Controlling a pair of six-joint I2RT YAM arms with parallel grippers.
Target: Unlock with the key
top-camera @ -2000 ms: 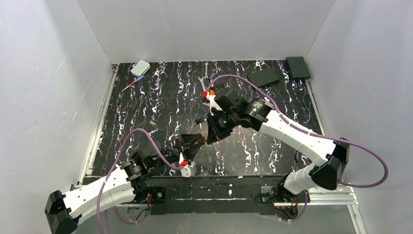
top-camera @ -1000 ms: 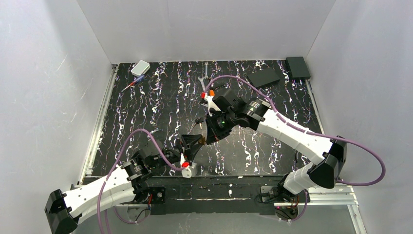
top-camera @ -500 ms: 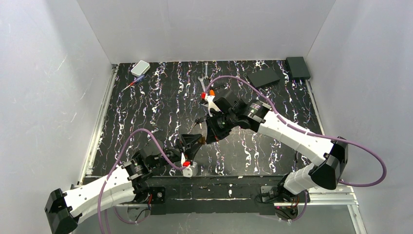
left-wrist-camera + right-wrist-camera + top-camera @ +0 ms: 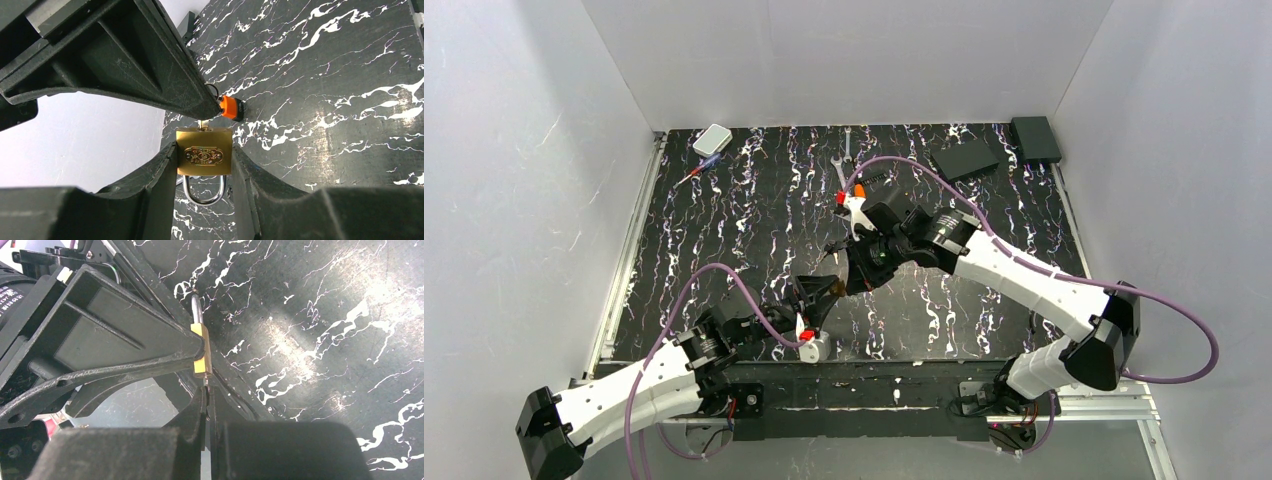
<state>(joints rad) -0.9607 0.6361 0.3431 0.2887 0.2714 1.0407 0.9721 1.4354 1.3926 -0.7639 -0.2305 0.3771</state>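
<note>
Silvery metal key (image 4: 202, 123) sits pinched at the very tip of the right claw (image 4: 207, 402), whose two black fingers are pressed together on it; only a short stub of blade shows beyond the fingertips, running into the keyway end of the small brass padlock (image 4: 204, 155); how deep it goes I cannot tell. That padlock is clamped by its narrow edges between the fingers of the left claw (image 4: 817, 290), part-spread around the body; the keyway end faces out past that claw's fingertips, and the closed steel shackle (image 4: 202, 192) points back toward its palm. Both claws meet tip to tip above the black, white-veined tabletop (image 4: 325, 75).

The step in hand looks like the turn; several things could spoil it. If the right wrist rolls off the blade's axis, the thin key may bend or twist out of the pinch; if the blade is not fully home, the cylinder will likely refuse; the left claw grips smooth brass, so torque might spin the padlock between its fingers; a slip would drop either piece onto the tabletop beneath.
</note>
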